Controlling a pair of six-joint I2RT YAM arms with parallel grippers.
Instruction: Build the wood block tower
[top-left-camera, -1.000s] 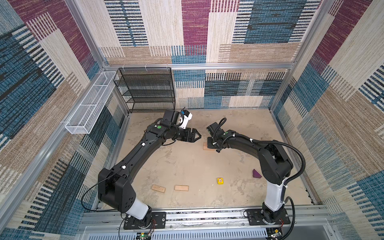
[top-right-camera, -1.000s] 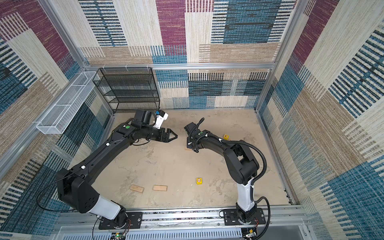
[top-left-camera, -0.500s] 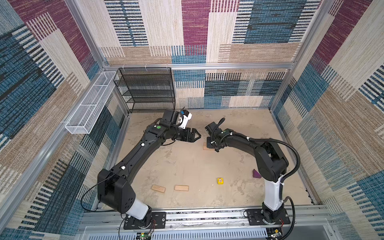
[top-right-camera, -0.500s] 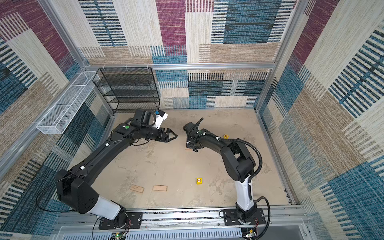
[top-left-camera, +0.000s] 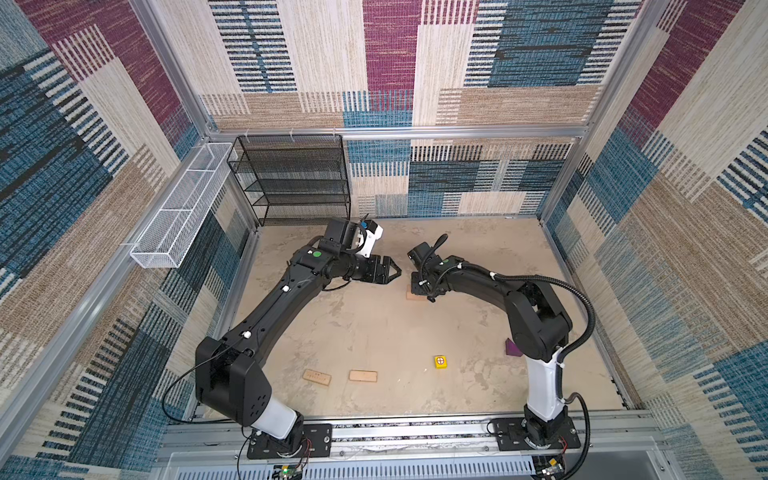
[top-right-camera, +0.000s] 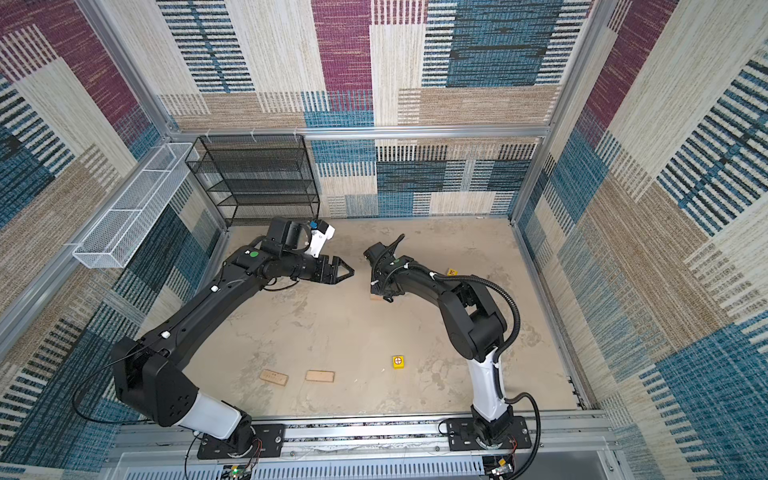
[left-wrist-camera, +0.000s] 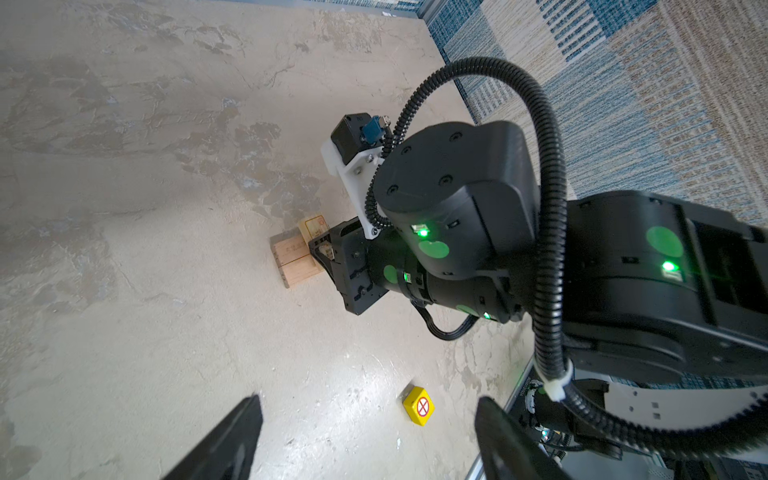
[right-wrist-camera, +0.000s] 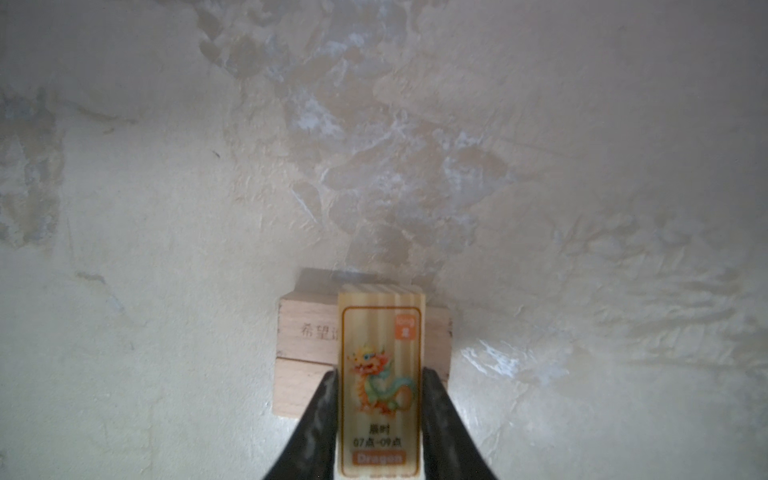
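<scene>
Dragon plank (right-wrist-camera: 380, 332) is clamped by its long edges in the right gripper (right-wrist-camera: 380, 376), jaws narrow and closed on it. It is held crosswise over two base planks (right-wrist-camera: 305, 332), which are laid flat side by side, touching, on the floor (right-wrist-camera: 166, 208). Whether it rests on them or sits just above cannot be told. In both top views the right gripper (top-left-camera: 422, 291) is pointed down at the far middle of the floor, and only a corner of the base planks (top-left-camera: 412, 296) is seen beside it.

Left gripper (left-wrist-camera: 368, 401) is held empty, jaws wide apart, above the floor. It is aimed at the right gripper, near it but not touching.

Near cube (top-left-camera: 441, 361), yellow with a red crossed circle, is set alone near the front, right of middle. Far cube (top-right-camera: 451, 272), yellow with a red letter, is seen in a top view behind the right arm. Wedge (top-left-camera: 512, 348), purple, is partly hidden by the right arm's elbow joint. Printed plank (top-left-camera: 317, 377) and plain plank (top-left-camera: 363, 376) are laid flat near the front, left of middle, end to end but apart.

Rack (top-left-camera: 291, 178) is stood at the far left corner, and basket (top-left-camera: 178, 208) is hung on the left wall.
</scene>
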